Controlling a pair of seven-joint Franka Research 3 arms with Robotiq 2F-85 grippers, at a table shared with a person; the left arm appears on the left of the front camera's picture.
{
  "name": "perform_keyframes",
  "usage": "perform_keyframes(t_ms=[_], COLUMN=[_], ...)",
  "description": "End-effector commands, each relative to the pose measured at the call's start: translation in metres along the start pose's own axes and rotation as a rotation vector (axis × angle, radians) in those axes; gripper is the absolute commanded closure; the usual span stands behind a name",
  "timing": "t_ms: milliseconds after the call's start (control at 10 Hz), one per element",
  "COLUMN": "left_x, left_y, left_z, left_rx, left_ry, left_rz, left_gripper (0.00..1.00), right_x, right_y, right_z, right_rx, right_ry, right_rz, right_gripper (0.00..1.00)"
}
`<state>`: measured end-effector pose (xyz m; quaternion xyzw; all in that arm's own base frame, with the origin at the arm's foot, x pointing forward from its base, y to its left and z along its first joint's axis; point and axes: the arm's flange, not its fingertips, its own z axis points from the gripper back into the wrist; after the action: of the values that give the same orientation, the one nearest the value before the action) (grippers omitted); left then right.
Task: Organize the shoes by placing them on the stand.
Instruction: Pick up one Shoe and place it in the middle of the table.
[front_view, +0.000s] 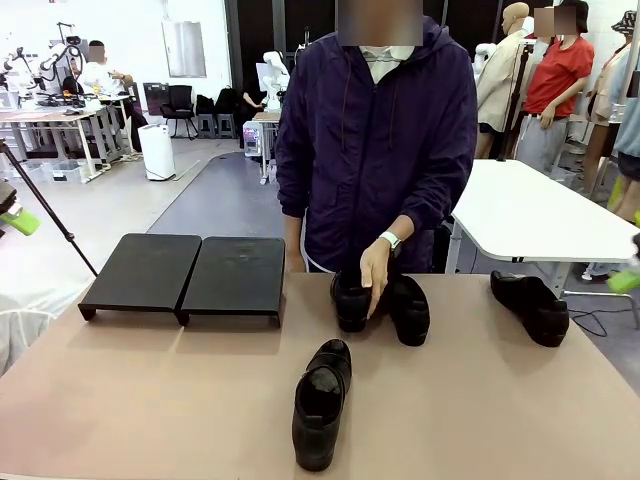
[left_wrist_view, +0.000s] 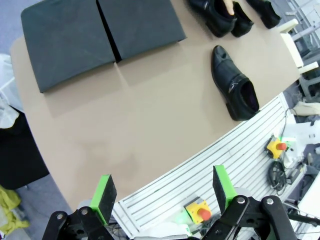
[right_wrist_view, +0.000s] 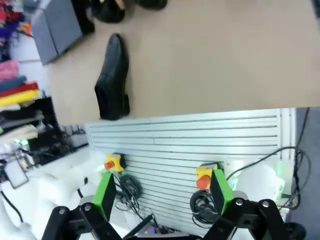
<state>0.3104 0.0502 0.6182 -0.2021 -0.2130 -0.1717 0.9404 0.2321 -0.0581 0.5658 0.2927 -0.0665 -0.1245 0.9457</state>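
Front view, table read as a clock face with 12 at the person's side.

- Stand: two matte-black platforms butted side by side at about 10 to 11 o'clock, near the far edge. Nothing rests on them.
- Nearest shoe: alone at 6 o'clock, lying roughly along the 6–12 line, heel opening toward the robot.
- Shoe pair: at about 12 to 1 o'clock, the two touching or just beside each other. The person's hand hangs fingers-down over the one nearer the stand; contact cannot be confirmed.
- Fourth shoe: at 2 o'clock, well apart from the pair, near the table's edge.
- Left gripper: jaws spread wide, nothing between the green pads. It hangs above the slatted plate on the robot's side, off the table.
- Right gripper: jaws likewise wide apart and empty, over the same slatted plate, with the nearest shoe at its 11 o'clock.
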Motion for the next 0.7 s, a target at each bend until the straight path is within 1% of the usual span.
perform_keyframes(t_ms=[0, 200, 300, 600], left_x=[0.000, 0.000, 0.000, 0.000], left_y=[0.001, 0.001, 0.001, 0.001], left_z=[0.002, 0.002, 0.002, 0.002], left_rx=[-0.013, -0.013, -0.013, -0.013], left_ry=[-0.003, -0.003, -0.003, -0.003], left_rz=[-0.013, -0.013, -0.013, -0.013], left_gripper=[0.00, 0.00, 0.00, 0.00], right_x=[0.021, 0.025, 0.017, 0.017], right_y=[-0.022, -0.036, -0.037, -0.037], right_z=[0.009, 0.007, 0.013, 0.013], right_rx=[0.046, 0.066, 0.037, 0.037], right_ry=[-0.036, -0.089, -0.041, -0.041], right_rz=[-0.038, -0.019, -0.069, -0.069], right_gripper=[0.00, 0.00, 0.00, 0.00])
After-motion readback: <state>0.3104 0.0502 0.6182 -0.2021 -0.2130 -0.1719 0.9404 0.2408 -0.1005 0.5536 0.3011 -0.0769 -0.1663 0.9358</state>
